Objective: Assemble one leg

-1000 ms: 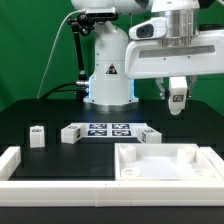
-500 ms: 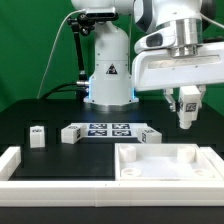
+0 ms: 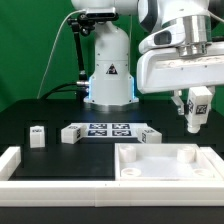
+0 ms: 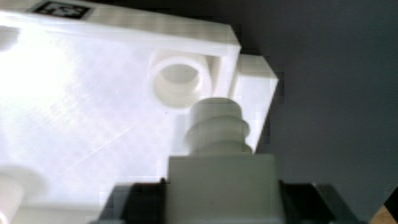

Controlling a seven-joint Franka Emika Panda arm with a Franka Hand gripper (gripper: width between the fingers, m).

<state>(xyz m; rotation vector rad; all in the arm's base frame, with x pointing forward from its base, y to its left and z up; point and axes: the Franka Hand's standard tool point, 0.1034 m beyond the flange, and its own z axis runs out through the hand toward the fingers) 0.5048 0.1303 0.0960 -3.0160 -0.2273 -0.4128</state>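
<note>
My gripper (image 3: 195,112) is shut on a white leg (image 3: 196,118) with tag markers on its side faces. It holds the leg upright in the air, above the far right corner of the large white tray (image 3: 128,151). In the wrist view the leg (image 4: 217,140) runs out from between my dark fingers (image 4: 146,196), and its stepped tip points at the tray (image 4: 89,120) near a round hole (image 4: 175,78) in the corner. The gripper (image 4: 222,197) closes on the leg's thick end.
Three more small white legs lie on the black table (image 3: 38,135), (image 3: 71,132), (image 3: 150,135). The marker board (image 3: 108,130) lies between them. A white rail (image 3: 12,160) borders the table at the exterior view's left and front. The robot base (image 3: 108,75) stands behind.
My gripper has carried the leg toward the exterior view's right and slightly lower, from over the tray's far edge to over its far right corner.
</note>
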